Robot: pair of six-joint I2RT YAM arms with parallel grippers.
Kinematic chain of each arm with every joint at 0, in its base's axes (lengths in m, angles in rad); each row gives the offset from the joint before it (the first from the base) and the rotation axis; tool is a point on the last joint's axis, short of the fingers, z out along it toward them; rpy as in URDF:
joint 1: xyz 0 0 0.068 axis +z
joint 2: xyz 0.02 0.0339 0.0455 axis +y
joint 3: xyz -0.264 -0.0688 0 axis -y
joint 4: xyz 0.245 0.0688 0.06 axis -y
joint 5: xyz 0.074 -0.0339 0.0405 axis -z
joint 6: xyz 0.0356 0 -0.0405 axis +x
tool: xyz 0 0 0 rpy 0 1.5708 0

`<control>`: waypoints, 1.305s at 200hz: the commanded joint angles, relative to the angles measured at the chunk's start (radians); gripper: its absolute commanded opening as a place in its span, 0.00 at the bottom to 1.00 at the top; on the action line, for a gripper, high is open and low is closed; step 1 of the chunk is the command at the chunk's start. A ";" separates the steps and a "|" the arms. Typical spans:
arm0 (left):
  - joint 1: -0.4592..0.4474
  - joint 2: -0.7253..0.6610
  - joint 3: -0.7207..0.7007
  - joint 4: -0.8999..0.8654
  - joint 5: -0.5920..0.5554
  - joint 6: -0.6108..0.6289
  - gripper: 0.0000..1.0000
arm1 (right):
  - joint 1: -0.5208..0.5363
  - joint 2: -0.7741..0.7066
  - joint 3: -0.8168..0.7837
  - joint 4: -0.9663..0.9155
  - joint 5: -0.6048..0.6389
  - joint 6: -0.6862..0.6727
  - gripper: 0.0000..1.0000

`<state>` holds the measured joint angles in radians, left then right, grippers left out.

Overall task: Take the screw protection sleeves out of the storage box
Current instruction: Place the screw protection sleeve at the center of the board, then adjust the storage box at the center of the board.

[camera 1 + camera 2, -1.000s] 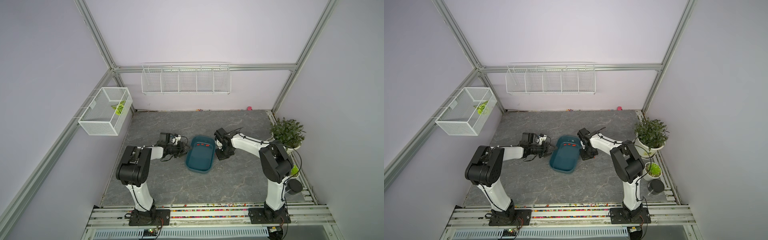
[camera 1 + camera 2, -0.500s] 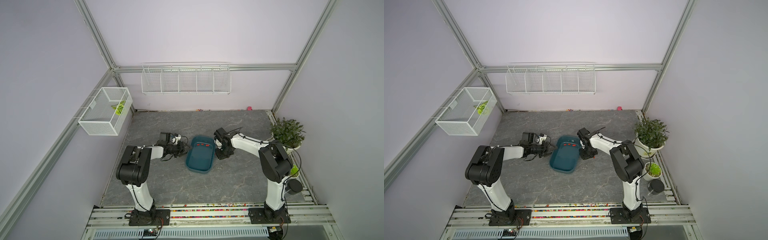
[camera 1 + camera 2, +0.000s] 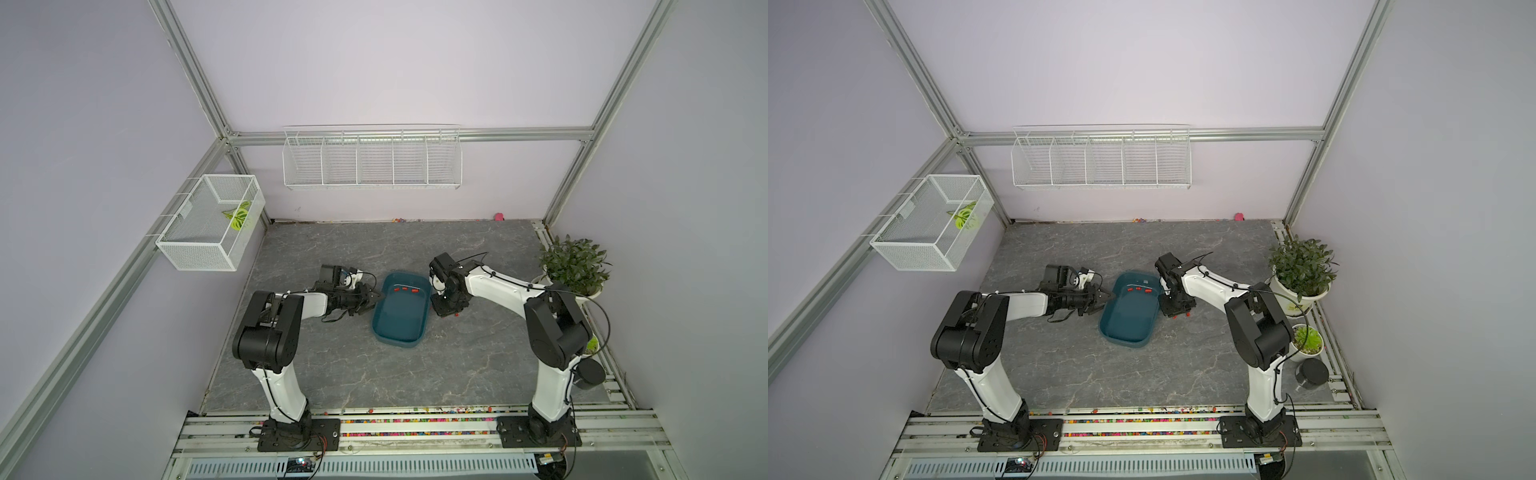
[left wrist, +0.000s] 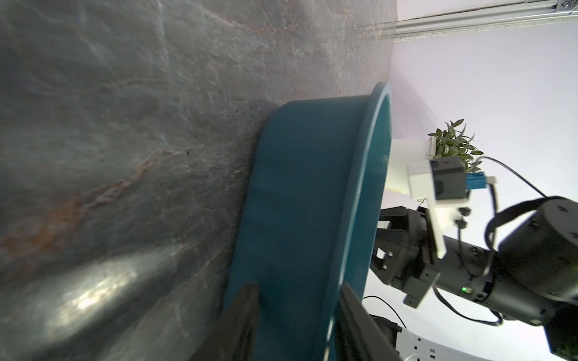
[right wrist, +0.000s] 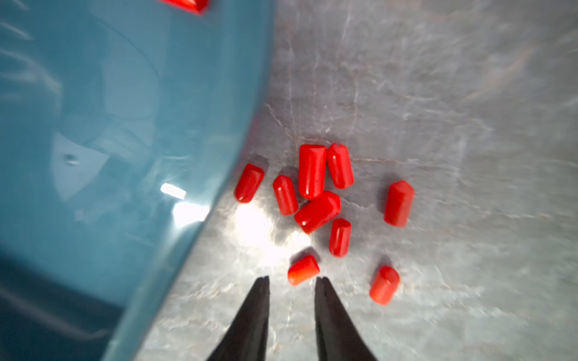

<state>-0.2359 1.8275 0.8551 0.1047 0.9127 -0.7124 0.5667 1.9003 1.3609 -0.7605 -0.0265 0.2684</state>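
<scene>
The left arm [image 3: 307, 301] reaches low and nearly level toward the middle, its left gripper [image 3: 375, 296] turned sideways with the jaws clamped on the wall of the box [image 3: 397, 341]. The right arm [image 3: 494, 286] reaches in from the opposite side and bends down at the wrist. The right gripper [image 5: 292, 278] points at the tabletop [image 3: 374, 374], its 2 jaws slightly apart and empty.

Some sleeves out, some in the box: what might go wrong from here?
The open right gripper hangs beside the loose screw protection sleeves on the table; a careless move could scatter them.
The left gripper clamps the storage box wall; shifting it may shove the nearest sleeve.
Three sleeves inside lie near an end wall, awkward to pinch.
</scene>
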 commanded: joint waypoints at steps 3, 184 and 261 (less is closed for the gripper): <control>-0.004 0.013 0.026 -0.007 -0.010 0.024 0.45 | -0.006 -0.083 0.017 -0.031 0.013 0.006 0.36; -0.032 0.001 0.038 -0.051 -0.021 0.049 0.47 | -0.007 -0.185 0.171 -0.054 -0.147 0.053 0.48; -0.032 -0.051 -0.002 -0.030 -0.046 0.042 0.47 | -0.043 -0.072 0.220 -0.105 -0.098 0.080 0.54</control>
<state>-0.2630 1.8042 0.8639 0.0692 0.8791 -0.6865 0.5491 1.8317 1.5970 -0.8322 -0.1558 0.3275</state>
